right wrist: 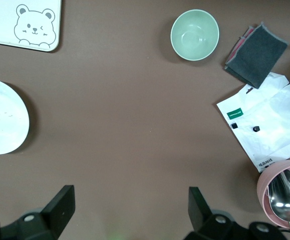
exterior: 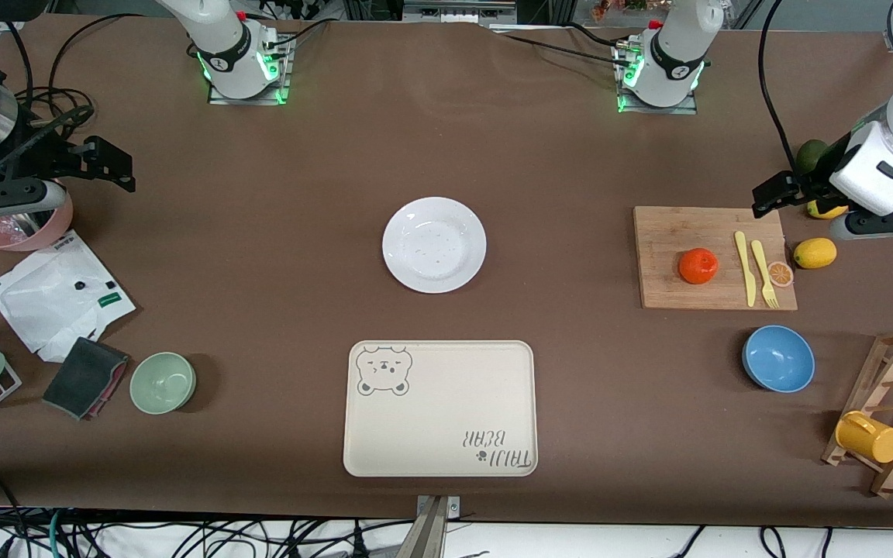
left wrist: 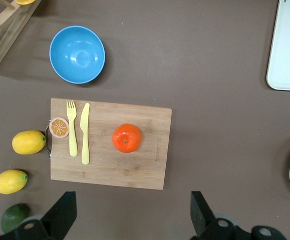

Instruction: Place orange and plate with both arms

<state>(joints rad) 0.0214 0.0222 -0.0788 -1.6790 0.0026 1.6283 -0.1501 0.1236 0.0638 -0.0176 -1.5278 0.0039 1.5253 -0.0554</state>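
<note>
**Both arms parked at the desk ends, nothing picked up yet**

The small round orange-red orange (exterior: 698, 266) sits on a rectangular wooden cutting board (exterior: 671, 232), right of frame centre in the front view, w/ a pale yellow plastic knife (exterior: 745, 267) and fork (exterior: 763, 273) lying lengthwise beside it. The round plain white plate (exterior: 434, 244) lies flat on the brown desk (exterior: 260, 232) mid-frame, just above the beige rectangular bear-print tray (exterior: 439, 407), not touching it.

The left gripper (exterior: 772, 194) hangs at the right edge of the frame, over the board's upper right corner; in the left wrist view its jaws are spread wide w/ nothing between them, and the orange (left wrist: 126, 138) shows above the gap, roughly centred. So the left arm is clearly the nearer one for the fruit — prob. a short reach over the board and straight down. The fruit is round, so no long axis to line up; the cutlery is close enough to watch.

The right gripper (exterior: 109, 167) waits at the frame's left edge, over the desk by a pink bowl (exterior: 20, 229). Jaws spread, empty. The plate (right wrist: 3, 122) shows at the left edge of the right wrist view, well apart from the jaws, so that arm has a longer sideways trip toward the desk's middle.
</note>
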